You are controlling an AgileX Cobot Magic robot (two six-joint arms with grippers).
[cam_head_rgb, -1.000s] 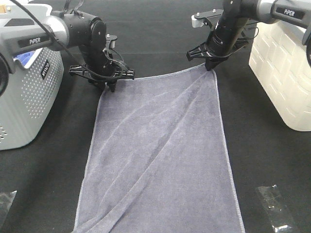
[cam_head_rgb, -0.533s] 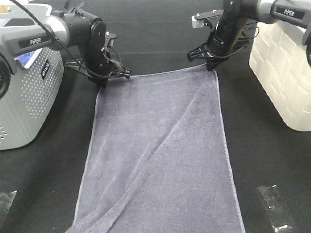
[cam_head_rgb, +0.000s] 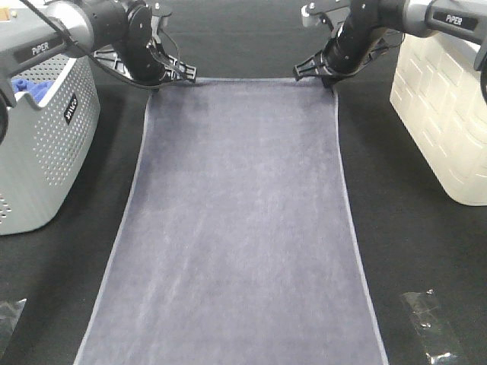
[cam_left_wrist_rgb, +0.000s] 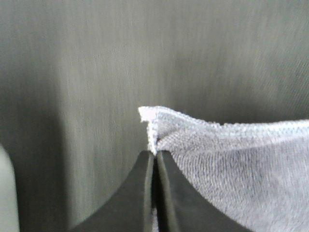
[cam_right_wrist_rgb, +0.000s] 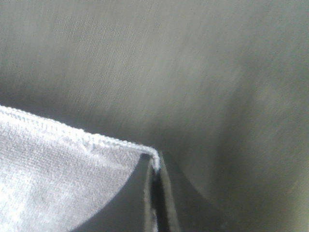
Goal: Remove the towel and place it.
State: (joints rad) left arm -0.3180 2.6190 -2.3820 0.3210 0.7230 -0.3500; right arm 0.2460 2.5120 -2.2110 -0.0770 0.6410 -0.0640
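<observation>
The grey-lavender towel [cam_head_rgb: 240, 220] lies stretched flat down the middle of the dark table, its near end running out of the picture. My left gripper [cam_head_rgb: 154, 82] is shut on its far left corner. My right gripper [cam_head_rgb: 329, 80] is shut on its far right corner. In the left wrist view the black fingers [cam_left_wrist_rgb: 145, 188] pinch the hemmed corner of the towel [cam_left_wrist_rgb: 231, 164]. The right wrist view shows the same grip, the fingers [cam_right_wrist_rgb: 164, 193] closed on the towel [cam_right_wrist_rgb: 53, 169] at its stitched corner.
A grey perforated basket [cam_head_rgb: 46, 144] with a bright blue cloth [cam_head_rgb: 30, 85] inside stands at the left. A white basket [cam_head_rgb: 445, 114] stands at the right edge. Two crumpled clear plastic pieces [cam_head_rgb: 430, 319] lie near the front corners.
The left gripper has closed on the towel's corner. Both grippers have pulled the far edge away toward the back, and the diagonal folds have flattened out.
</observation>
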